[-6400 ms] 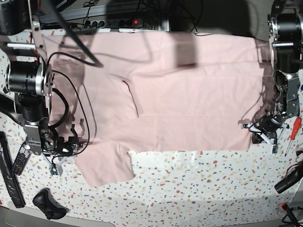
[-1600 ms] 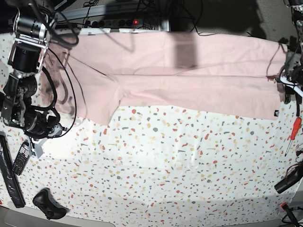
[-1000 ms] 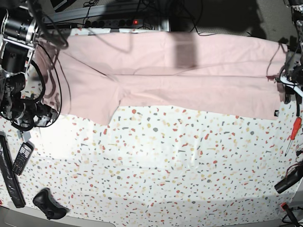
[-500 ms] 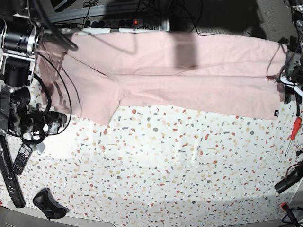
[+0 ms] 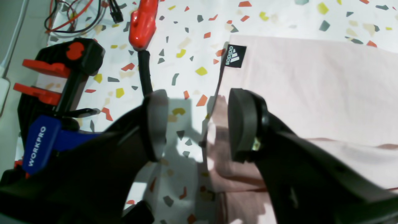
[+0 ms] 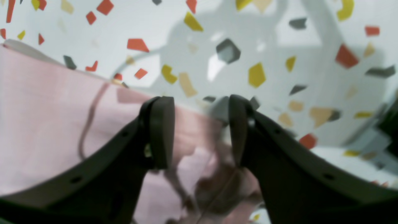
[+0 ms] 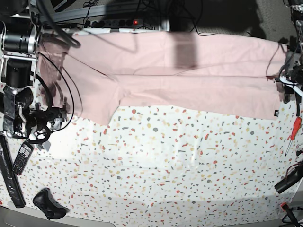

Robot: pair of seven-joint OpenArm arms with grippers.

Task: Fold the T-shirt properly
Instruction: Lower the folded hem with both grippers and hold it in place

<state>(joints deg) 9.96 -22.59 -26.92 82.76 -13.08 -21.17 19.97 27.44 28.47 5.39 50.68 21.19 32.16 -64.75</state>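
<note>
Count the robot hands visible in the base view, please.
2. The right hand is at the image's left edge, beside the T-shirt's sleeve end. The left hand is at the image's right edge, at the shirt's hem, partly cut off by the frame.

Your pale pink cotton T-shirt (image 7: 189,71) is plain, bearing one small black label with white logo (image 5: 235,56). Your white bench (image 7: 180,170) shows red, yellow and grey terrazzo flecks. Your screwdriver's handle (image 7: 295,127) is red.
</note>
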